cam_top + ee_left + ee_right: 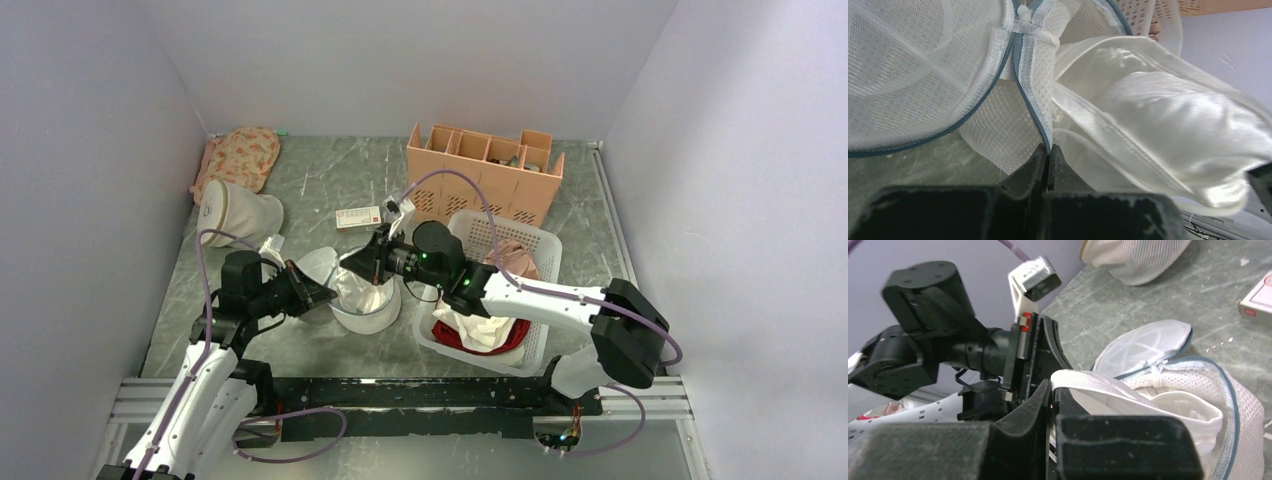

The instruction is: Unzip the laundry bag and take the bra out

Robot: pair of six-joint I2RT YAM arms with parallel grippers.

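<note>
Left gripper (1048, 151): clamped shut on the mesh wall of the laundry bag (366, 310), right on the grey zipper (1023, 95), pinning the rim on its near-left side.
Right gripper (1052, 388): closed on a white edge band of the bra (1168, 120) at the bag's mouth, just beside the left gripper.
Laundry bag: on the table (330, 190) between the two arms, just left of the white basket (478, 228). Its round flap (918, 65) lies open to the left.
Done: the unzipping looks finished, since the zipper line gapes wide and the mouth is open. The bra is gripped.
Left: most of the bra appears to sit in the bag, with one satin cup bulging over the rim. It likely has to be lifted clear and set down.
Hidden: in the top view the right wrist covers the mouth, so how much of the bra lies inside cannot be told. The straps and the second cup are not made out. Whether a strap catches on the zipper is unclear. Both wrist views cut off the bag's base.
Far side: a cream bag (240, 212) and a peach organiser (485, 175) stand well apart from the work.
</note>
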